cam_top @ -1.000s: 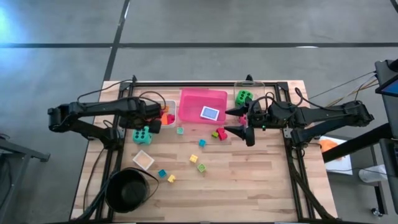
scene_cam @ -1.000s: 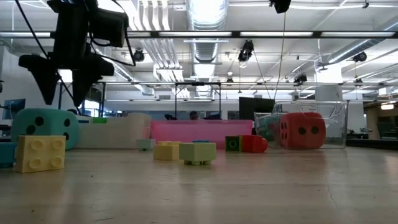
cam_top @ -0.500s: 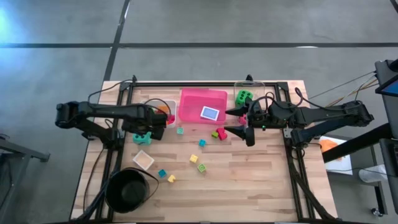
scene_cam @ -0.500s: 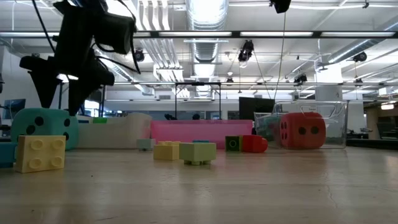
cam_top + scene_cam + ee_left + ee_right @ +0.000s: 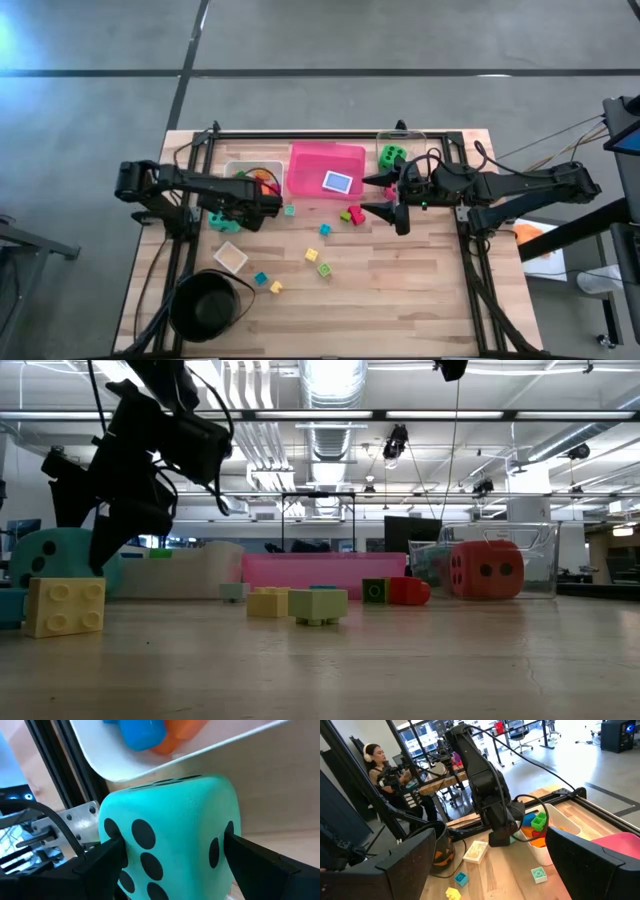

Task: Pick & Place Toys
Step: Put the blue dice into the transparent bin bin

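1. The left arm reaches low across the table; the left gripper (image 5: 170,855) straddles the teal die (image 5: 170,835), a finger (image 5: 100,860) at each side face, not visibly clamped.
2. The die sits upright on the table just beside the white tray (image 5: 150,755), with no clear long axis.
3. The right arm stretches level near the pink tray (image 5: 325,170); the right gripper (image 5: 383,195) hangs spread wide, holding nothing.

left tool (image 5: 232,212) sits low over the teal die (image 5: 219,216) beside the white tray (image 5: 237,171) (blocks inside); right tool (image 5: 388,196) waits near the pink tray (image 5: 305,170).
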`<control>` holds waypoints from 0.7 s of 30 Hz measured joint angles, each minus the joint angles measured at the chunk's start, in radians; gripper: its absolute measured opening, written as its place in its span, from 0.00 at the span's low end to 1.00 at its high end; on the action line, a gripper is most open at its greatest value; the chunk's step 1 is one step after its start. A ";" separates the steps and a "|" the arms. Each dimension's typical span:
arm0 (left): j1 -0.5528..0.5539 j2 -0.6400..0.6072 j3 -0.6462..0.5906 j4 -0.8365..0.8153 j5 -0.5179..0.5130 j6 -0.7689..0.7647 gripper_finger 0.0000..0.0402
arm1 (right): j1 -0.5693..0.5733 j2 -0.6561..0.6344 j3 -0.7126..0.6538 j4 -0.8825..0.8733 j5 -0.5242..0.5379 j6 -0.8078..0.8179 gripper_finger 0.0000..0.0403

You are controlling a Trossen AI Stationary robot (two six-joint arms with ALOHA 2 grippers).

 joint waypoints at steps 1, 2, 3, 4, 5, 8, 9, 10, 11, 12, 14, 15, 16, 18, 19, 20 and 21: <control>-0.001 0.003 0.000 0.000 0.000 0.001 0.83 | 0.000 0.000 0.000 0.000 0.000 0.000 0.92; -0.001 0.005 0.000 0.000 0.001 0.002 0.83 | 0.000 0.000 0.000 0.000 0.000 0.000 0.92; -0.001 0.005 0.000 0.000 0.004 0.003 0.83 | 0.000 0.000 0.000 0.000 0.000 0.000 0.92; -0.001 0.005 0.000 0.000 0.005 0.004 0.83 | 0.000 0.000 0.000 0.000 0.000 0.000 0.92; -0.001 0.005 0.000 0.000 0.005 0.009 0.82 | 0.000 0.000 0.000 0.000 0.000 0.000 0.92; 0.000 0.006 -0.001 -0.002 0.011 0.043 0.78 | 0.000 0.000 0.000 0.000 0.000 0.000 0.92; -0.001 0.007 -0.001 -0.003 0.013 0.048 0.75 | 0.000 0.000 0.000 0.000 0.000 0.000 0.92; -0.001 0.007 -0.001 -0.004 0.013 0.049 0.72 | 0.000 0.000 0.000 0.000 0.000 0.000 0.92; -0.002 0.007 -0.001 -0.004 0.013 0.052 0.69 | 0.000 0.000 0.000 0.000 0.000 0.000 0.92; -0.002 0.007 -0.001 -0.004 0.013 0.052 0.65 | 0.000 0.000 0.000 0.000 0.000 0.000 0.92; -0.002 0.007 -0.001 -0.004 0.013 0.056 0.57 | 0.000 0.000 0.000 0.000 0.000 0.000 0.92; -0.002 0.007 -0.001 -0.004 0.013 0.061 0.53 | 0.000 0.000 0.000 0.000 0.000 0.000 0.92; -0.002 0.007 -0.001 -0.004 0.014 0.066 0.51 | 0.000 0.000 0.000 0.000 0.000 0.000 0.92; -0.002 0.007 -0.001 -0.005 0.020 0.083 0.51 | 0.000 0.000 0.000 0.000 0.000 0.000 0.92; -0.002 0.007 -0.001 -0.007 0.021 0.085 0.51 | 0.000 0.000 0.000 0.000 0.000 0.000 0.92; -0.002 0.007 -0.001 -0.007 0.021 0.086 0.51 | 0.000 0.000 0.000 0.000 0.000 0.000 0.92; -0.003 0.007 -0.001 -0.008 0.023 0.089 0.51 | 0.000 0.000 0.000 0.000 0.000 0.000 0.92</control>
